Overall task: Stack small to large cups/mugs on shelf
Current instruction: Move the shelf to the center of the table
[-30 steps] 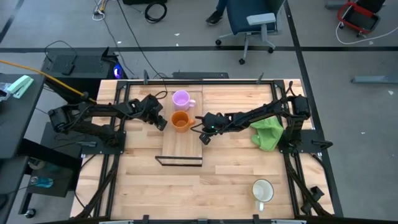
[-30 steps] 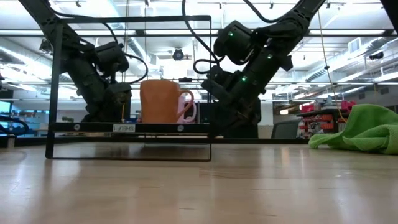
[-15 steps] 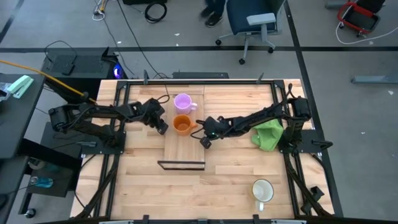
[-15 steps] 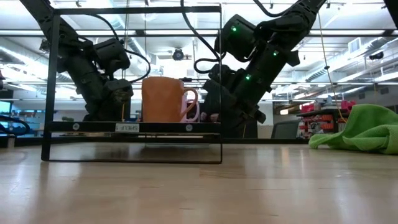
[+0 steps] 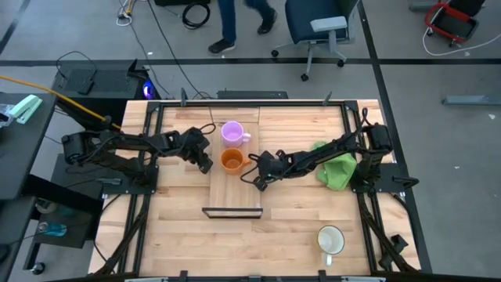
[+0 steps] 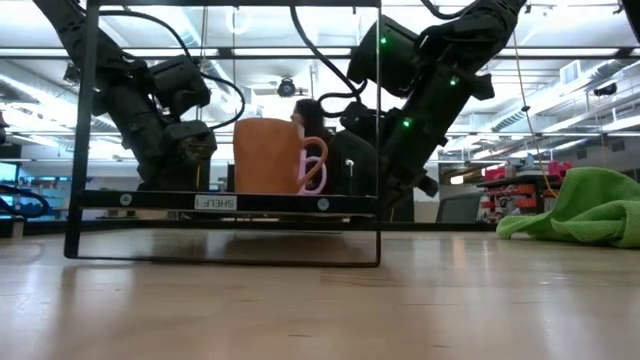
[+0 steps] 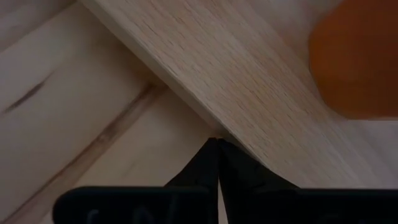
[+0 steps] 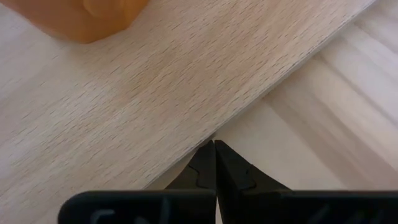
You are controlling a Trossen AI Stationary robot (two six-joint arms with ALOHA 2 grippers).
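Both claws are pressed together, each with its tips at a long edge of the shelf (image 5: 232,184): the left claw (image 5: 205,164) on one side, the right claw (image 5: 257,180) on the other, apparently repositioning it. On the shelf stand two mugs, the orange mug (image 5: 231,160) and purple mug (image 5: 232,132). One white mug (image 5: 330,239) waits well away on the tabletop (image 5: 297,227); fetching it likely follows.

Materials, quick look
Shelf (image 5: 232,188): pale matt wood, black metal frame. Worktop (image 5: 297,235): butcher-block wood. Cloth (image 5: 337,168): soft green fabric.

Purple mug (image 6: 318,172) mostly behind orange mug (image 6: 268,156)
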